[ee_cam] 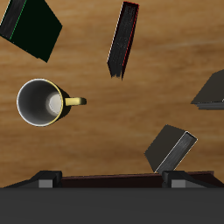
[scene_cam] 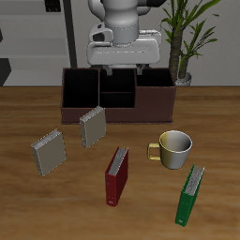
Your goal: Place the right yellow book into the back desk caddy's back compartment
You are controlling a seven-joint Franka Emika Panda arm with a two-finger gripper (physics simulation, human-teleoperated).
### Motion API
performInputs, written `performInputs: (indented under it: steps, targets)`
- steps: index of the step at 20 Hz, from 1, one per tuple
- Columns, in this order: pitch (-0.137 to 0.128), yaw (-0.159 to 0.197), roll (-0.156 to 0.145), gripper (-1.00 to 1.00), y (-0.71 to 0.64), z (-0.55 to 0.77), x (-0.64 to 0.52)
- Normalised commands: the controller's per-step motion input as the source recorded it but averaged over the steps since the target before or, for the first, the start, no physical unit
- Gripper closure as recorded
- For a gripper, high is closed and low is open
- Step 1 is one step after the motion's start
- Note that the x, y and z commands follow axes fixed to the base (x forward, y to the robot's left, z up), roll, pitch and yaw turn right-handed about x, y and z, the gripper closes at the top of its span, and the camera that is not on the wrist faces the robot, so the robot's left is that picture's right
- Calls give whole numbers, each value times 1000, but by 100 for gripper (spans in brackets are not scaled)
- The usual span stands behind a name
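The right yellow book stands upright on the table, just in front of the back desk caddy. It has a dull yellowish-grey cover. A second book like it stands to the left, farther from the caddy's front wall. The caddy is a dark brown box with black-lined cells. Its back compartment is the small rear cell of the narrow middle section. My gripper hangs open above the caddy's middle, holding nothing and far from both yellow books.
A yellow mug stands in front of the caddy. A red book and a green book lie near the table's front edge. A potted plant stands behind the caddy.
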Motion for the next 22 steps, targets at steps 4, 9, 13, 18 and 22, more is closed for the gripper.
performInputs:
  steps: [4, 9, 13, 18, 22]
  targets:
    - [-11, 17, -23, -100, -60, 20, 38]
    - [-9, 0, -48, -100, -261, 43, 86]
    - [-39, 9, -18, -100, -320, 91, 86]
    - [2, 23, 53, -100, -377, -5, 196]
    - [-13, 3, 9, -100, -416, -130, 200]
